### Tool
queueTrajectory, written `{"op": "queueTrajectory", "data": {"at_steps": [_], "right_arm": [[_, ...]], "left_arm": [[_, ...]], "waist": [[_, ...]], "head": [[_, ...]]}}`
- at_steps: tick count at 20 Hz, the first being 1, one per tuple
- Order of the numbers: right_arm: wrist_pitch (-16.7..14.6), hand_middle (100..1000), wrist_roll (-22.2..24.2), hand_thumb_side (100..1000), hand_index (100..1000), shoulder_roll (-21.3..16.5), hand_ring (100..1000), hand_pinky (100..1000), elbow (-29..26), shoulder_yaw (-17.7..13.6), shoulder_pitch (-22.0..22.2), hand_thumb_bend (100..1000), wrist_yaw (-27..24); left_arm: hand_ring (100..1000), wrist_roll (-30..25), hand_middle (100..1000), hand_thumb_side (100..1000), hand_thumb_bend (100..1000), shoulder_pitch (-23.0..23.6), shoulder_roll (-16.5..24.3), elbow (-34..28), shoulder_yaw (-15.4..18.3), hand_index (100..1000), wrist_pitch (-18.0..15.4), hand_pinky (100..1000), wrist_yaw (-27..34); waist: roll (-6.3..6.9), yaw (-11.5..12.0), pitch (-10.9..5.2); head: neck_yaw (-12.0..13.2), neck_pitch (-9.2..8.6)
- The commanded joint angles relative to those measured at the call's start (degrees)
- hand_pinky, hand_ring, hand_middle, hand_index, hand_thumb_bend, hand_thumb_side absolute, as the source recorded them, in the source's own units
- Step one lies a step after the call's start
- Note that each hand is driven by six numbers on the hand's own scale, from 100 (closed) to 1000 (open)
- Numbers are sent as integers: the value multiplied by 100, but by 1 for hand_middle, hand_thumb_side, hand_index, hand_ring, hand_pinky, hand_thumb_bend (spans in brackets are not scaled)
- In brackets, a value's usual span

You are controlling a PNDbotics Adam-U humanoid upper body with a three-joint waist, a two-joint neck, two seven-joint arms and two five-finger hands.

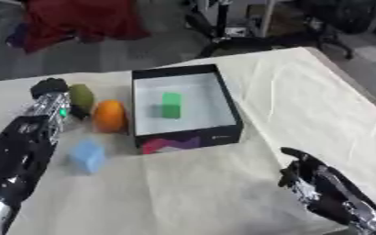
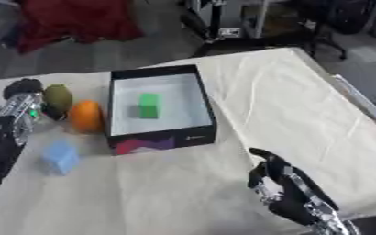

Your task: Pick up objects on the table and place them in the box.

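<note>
A black box [image 1: 227, 108] with a white inside stands at the table's middle, and a green block [image 1: 171, 105] lies in it. Left of the box lie an orange round object [image 1: 109, 115], an olive-green object [image 1: 82, 97] and, nearer me, a light blue block [image 1: 88, 156]. My left arm reaches forward along the left edge, and my left hand [image 1: 50, 87] sits right against the olive-green object's left side; blur hides its grip. My right hand [image 1: 310, 176] rests open at the lower right, fingers level and pointing forward and to the left, holding nothing.
A cream cloth [image 1: 303, 105] covers the table, whose right edge runs diagonally down the right side. Beyond the far edge are a red cloth [image 1: 79, 20] on the floor and dark chair bases [image 1: 255, 43].
</note>
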Motion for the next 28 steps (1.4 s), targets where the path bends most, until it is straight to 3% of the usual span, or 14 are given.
{"op": "queueTrajectory", "data": {"at_steps": [1, 6, 7, 11, 15, 20, 28], "right_arm": [[-10, 483, 17, 470, 925, -49, 558, 839, -79, -9, -66, 100, -45], [-9, 483, 12, 470, 925, -50, 558, 839, -78, -12, -67, 100, -42], [-8, 483, 12, 470, 925, -50, 558, 839, -77, -12, -65, 100, -42], [-6, 483, 1, 470, 925, -55, 557, 839, -76, -23, -53, 100, -44], [-4, 483, -3, 470, 925, -64, 557, 839, -74, -25, -41, 100, -38], [-6, 483, -1, 470, 925, -83, 557, 839, -71, -21, -33, 100, -28], [-10, 483, 21, 470, 925, -108, 557, 839, -74, 2, -63, 100, -36]], "left_arm": [[506, 350, 546, 237, 408, -78, 28, 50, -6, 715, 104, 590, -6], [500, 896, 539, 233, 402, -55, -13, 219, 6, 710, 131, 585, 73], [360, 992, 364, 166, 280, -59, -13, 258, 4, 505, 124, 434, 121], [356, 1378, 358, 156, 308, -364, 272, -161, -153, 481, 175, 424, -61], [350, 1752, 356, 152, 318, -624, 575, -757, -305, 479, -104, 423, 101], [353, 2047, 360, 162, 310, -848, 765, -1551, -770, 487, -577, 435, 568], [406, 1317, 395, 202, 278, -670, 530, -2812, -1998, 515, -1382, 492, 1373]], "waist": [[-62, -13, -81], [-64, -17, -79], [-64, -16, -84], [-62, -13, -98], [-49, 11, -108], [-27, 20, -121], [-2, -80, -113]], "head": [[4, -11], [0, -11], [0, -11], [11, -11], [30, -11], [36, -11], [93, -11]]}}
